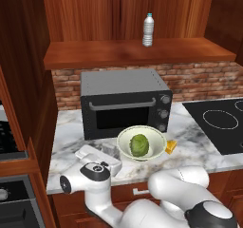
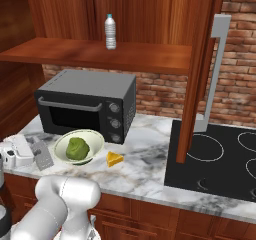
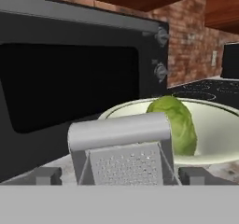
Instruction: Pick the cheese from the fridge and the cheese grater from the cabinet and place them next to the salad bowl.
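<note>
- The cheese grater (image 3: 122, 154) stands upright on the marble counter (image 2: 150, 154), close in front of my hand camera, its loop handle on top and its punched face toward me
- My gripper (image 3: 119, 176) is spread wide, one dark fingertip (image 3: 43, 175) at each side of the grater and neither touching it; I hold nothing
- From the right base view the grater (image 2: 43, 156) sits at about 9 o'clock of the salad bowl (image 2: 79, 146), just beside its rim; from the left base view my white hand (image 1: 97, 160) covers most of it
- The cheese (image 2: 115, 159) lies at the bowl's 3 o'clock, near the rim; the hand view leaves it out
- Behind the bowl at 12 o'clock stands the dark toaster oven (image 1: 124, 102)
- On the cabinet (image 1: 137, 51) shelf above stands a water bottle (image 1: 148, 30); its label is too small to read
- Only the right base view takes in the long silver handle (image 2: 216, 74), at 3 o'clock
- I can read no writing anywhere
</note>
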You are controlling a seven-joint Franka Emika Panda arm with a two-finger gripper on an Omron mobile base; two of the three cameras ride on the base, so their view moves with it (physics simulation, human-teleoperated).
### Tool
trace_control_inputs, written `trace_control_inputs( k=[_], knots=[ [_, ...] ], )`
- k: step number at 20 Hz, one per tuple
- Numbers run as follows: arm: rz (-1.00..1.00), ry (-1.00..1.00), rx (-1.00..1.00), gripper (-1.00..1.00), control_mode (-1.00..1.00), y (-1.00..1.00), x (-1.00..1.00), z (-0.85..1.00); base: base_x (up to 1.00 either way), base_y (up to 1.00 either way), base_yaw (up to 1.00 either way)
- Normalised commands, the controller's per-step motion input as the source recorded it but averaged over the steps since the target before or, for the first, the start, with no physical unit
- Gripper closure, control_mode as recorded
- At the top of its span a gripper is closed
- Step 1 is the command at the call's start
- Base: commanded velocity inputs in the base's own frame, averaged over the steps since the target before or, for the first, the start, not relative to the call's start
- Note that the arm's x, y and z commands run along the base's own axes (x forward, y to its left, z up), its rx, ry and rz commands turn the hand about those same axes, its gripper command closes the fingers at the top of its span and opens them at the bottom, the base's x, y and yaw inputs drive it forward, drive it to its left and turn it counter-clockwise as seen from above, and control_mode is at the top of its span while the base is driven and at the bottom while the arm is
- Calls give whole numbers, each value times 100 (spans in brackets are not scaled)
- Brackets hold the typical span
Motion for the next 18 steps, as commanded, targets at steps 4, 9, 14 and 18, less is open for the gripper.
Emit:
trace_control_inputs(
  k=[4,9,14,18],
  knots=[
    [0,-12,0,-100,-100,-6,-8,36,0,0,0],
    [0,-18,0,-100,-100,-7,-20,52,0,0,0],
    [0,-21,1,-100,-100,-19,-25,61,0,0,0],
    [0,-24,4,-100,-100,-38,-28,66,0,0,0]
  ],
)
